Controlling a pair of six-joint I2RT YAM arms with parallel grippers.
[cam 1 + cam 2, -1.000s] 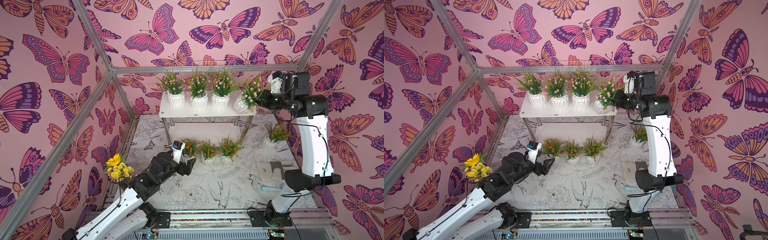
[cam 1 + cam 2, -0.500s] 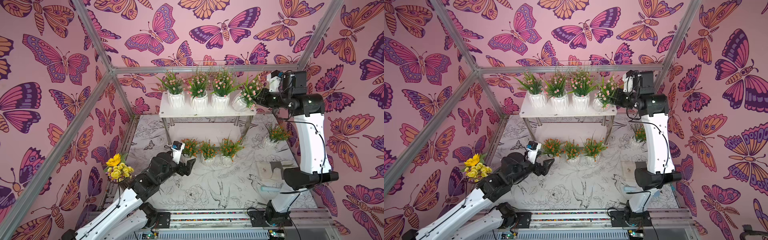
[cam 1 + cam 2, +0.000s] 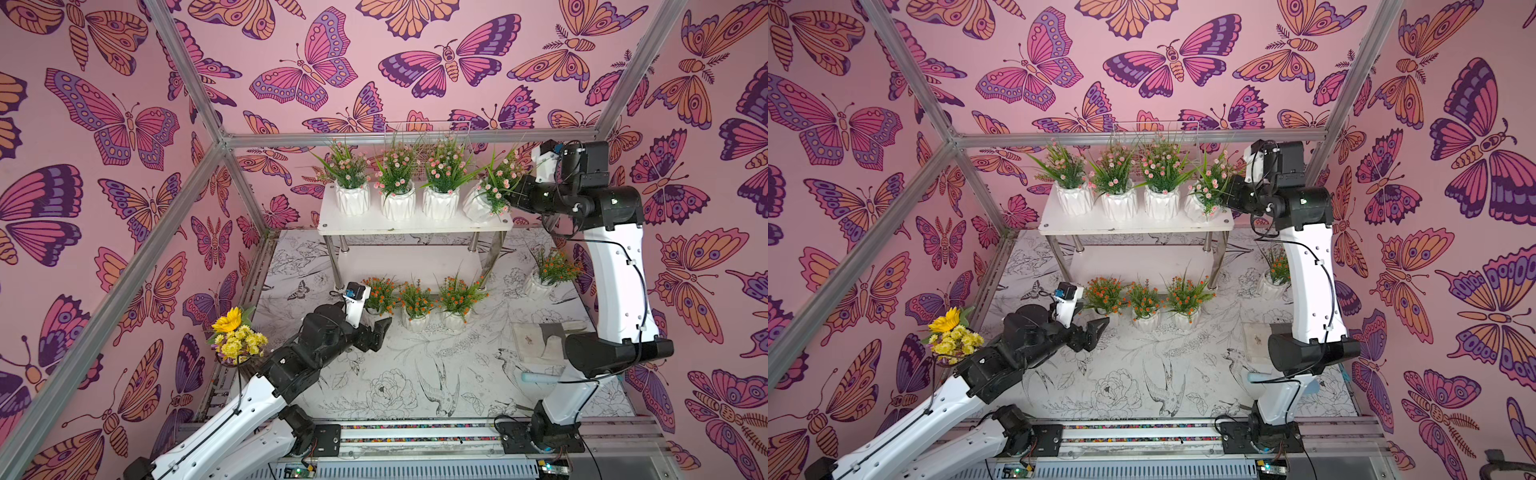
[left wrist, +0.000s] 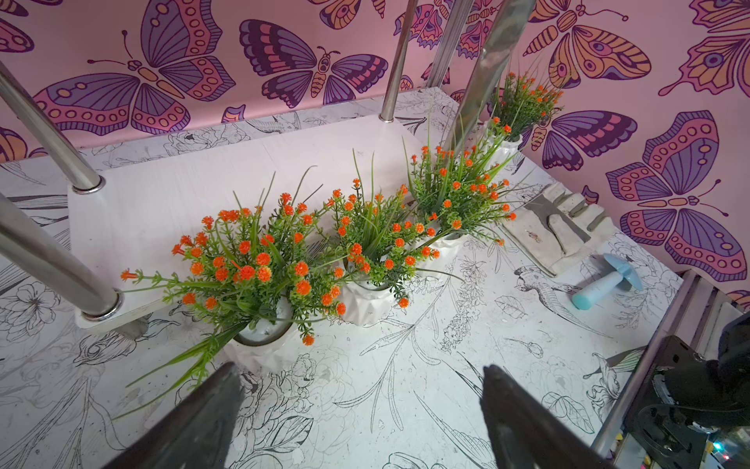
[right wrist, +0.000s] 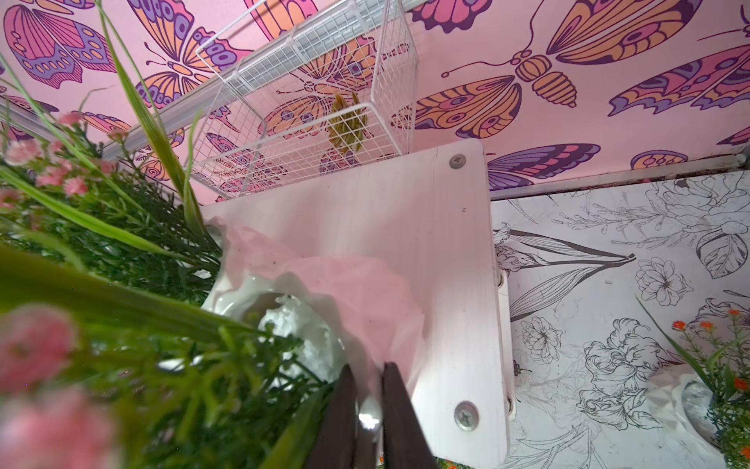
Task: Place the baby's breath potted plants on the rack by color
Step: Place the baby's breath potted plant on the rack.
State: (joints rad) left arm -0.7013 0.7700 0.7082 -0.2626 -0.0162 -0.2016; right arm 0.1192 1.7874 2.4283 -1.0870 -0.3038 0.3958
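Note:
Four pink baby's breath potted plants stand on the rack's (image 3: 415, 226) top board. The rightmost pink one (image 3: 476, 203) is tilted at the board's right end, and my right gripper (image 3: 510, 195) is shut on its pot rim (image 5: 324, 292). Three orange plants (image 3: 415, 301) stand in a row on the table in front of the rack's lower board (image 4: 162, 203). A further orange plant (image 3: 552, 268) stands alone to the right. My left gripper (image 4: 361, 377) hangs open and empty just in front of the leftmost orange pot (image 4: 264, 345).
A yellow sunflower bouquet (image 3: 235, 332) sits at the table's left edge. A grey-and-white glove (image 3: 540, 336) and a light blue tool (image 4: 604, 284) lie near the right arm's base. A white wire basket (image 5: 308, 101) hangs on the back wall behind the rack.
My right arm has shifted slightly, carrying the tilted pink plant a little left and back on the top board. The left arm has not moved.

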